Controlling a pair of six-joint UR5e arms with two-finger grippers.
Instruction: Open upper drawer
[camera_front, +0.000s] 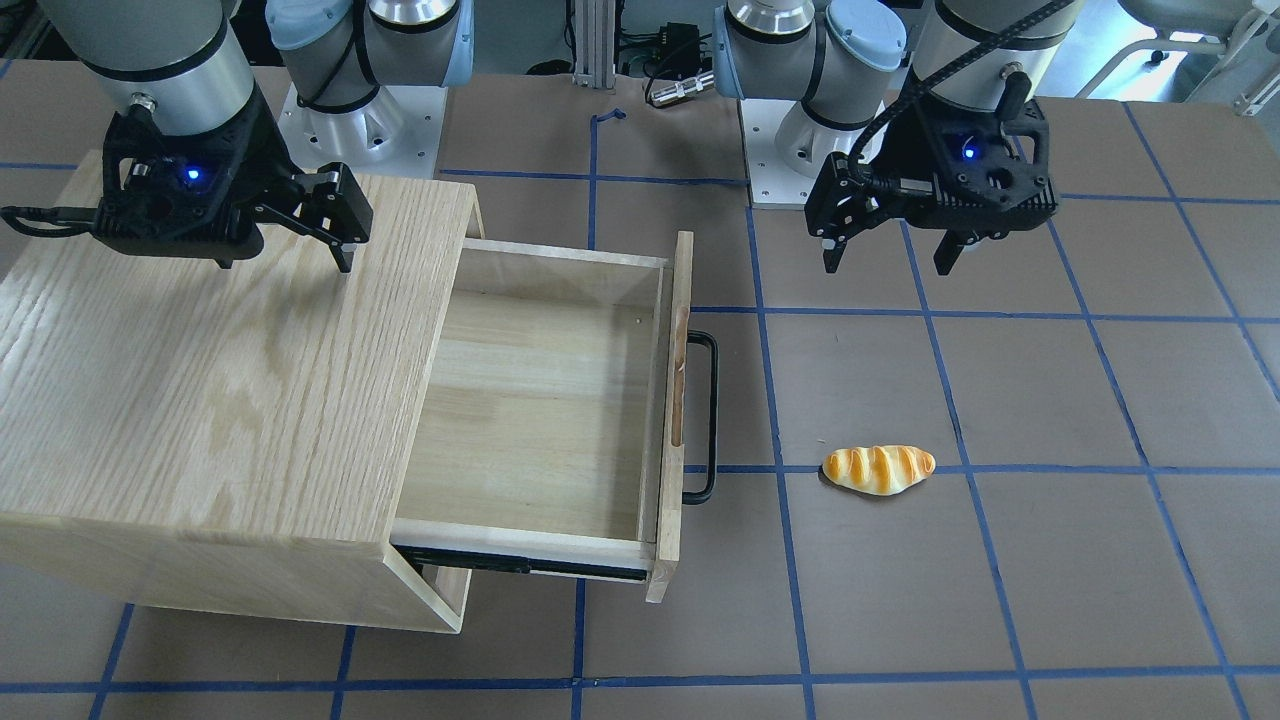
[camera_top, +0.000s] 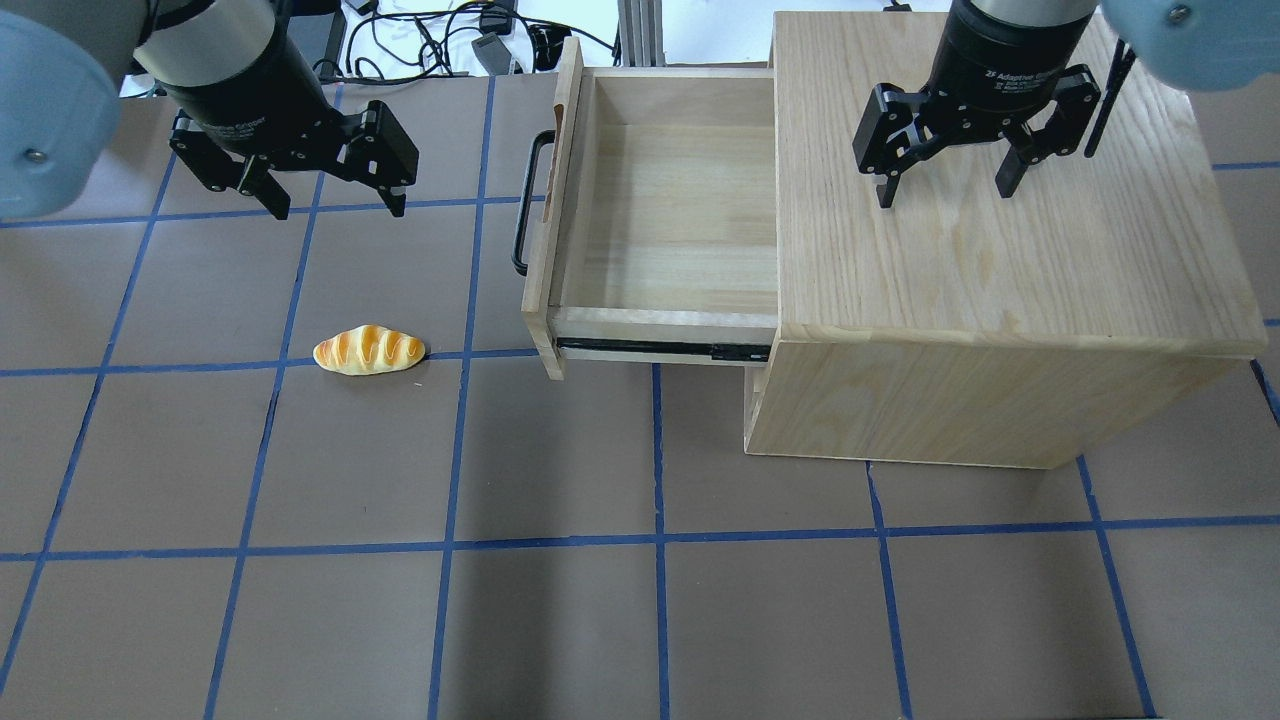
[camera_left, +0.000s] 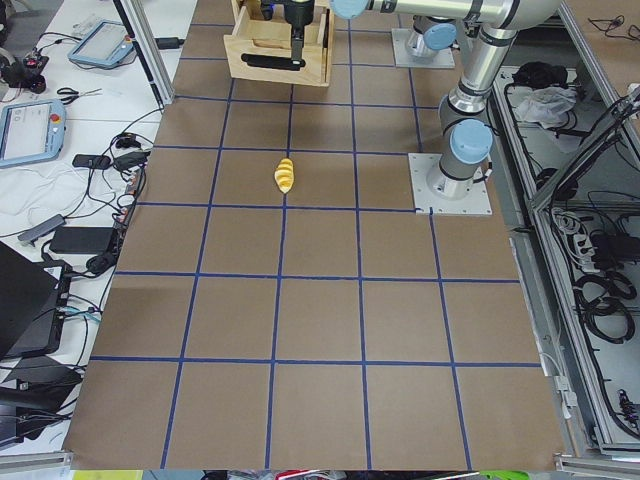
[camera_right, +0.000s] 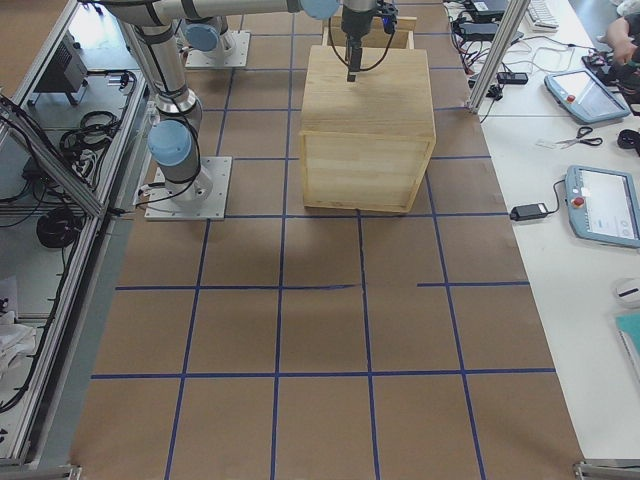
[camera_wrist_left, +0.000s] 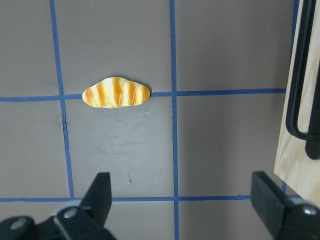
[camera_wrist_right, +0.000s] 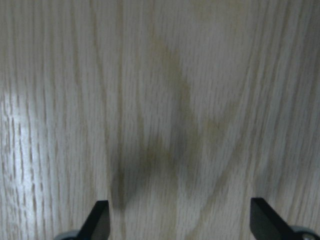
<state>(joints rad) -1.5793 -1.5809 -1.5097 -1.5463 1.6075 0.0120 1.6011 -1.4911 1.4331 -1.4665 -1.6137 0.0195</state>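
The upper drawer (camera_front: 540, 400) stands pulled well out of the oak cabinet (camera_front: 200, 380), and its inside is empty. Its black bar handle (camera_front: 705, 415) faces the table's middle. It also shows in the overhead view (camera_top: 670, 200), with the handle (camera_top: 522, 205) on its left. My left gripper (camera_top: 338, 208) hangs open and empty above the table, left of the handle; its wrist view shows the handle (camera_wrist_left: 302, 100) at the right edge. My right gripper (camera_top: 946, 195) hangs open and empty over the cabinet top (camera_wrist_right: 165, 100).
A striped bread roll (camera_top: 368, 350) lies on the brown mat left of the drawer front; it also shows in the left wrist view (camera_wrist_left: 116, 93). Blue tape lines grid the table. The arm bases (camera_front: 350, 120) stand at the table's robot side.
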